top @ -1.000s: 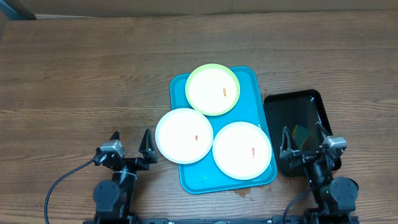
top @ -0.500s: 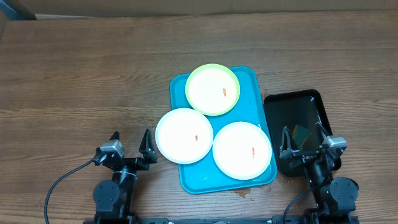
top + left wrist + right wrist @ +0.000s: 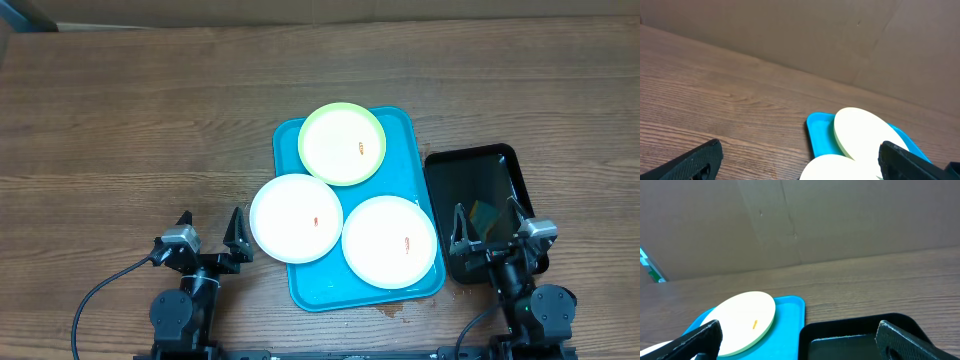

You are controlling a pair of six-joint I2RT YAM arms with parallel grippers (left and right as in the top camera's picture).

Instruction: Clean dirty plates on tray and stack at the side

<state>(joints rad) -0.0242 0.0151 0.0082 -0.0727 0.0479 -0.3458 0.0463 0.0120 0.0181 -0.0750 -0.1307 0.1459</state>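
Plates (image 3: 296,218): three on the one tray (image 3: 410,135), two white, one yellow-green. Left gripper (image 3: 210,218) and right gripper (image 3: 487,212) are raised at the near edge, jaws spread, apparently empty.

We find no writing, label, brand name, number or sign that can be read in any of the three views.
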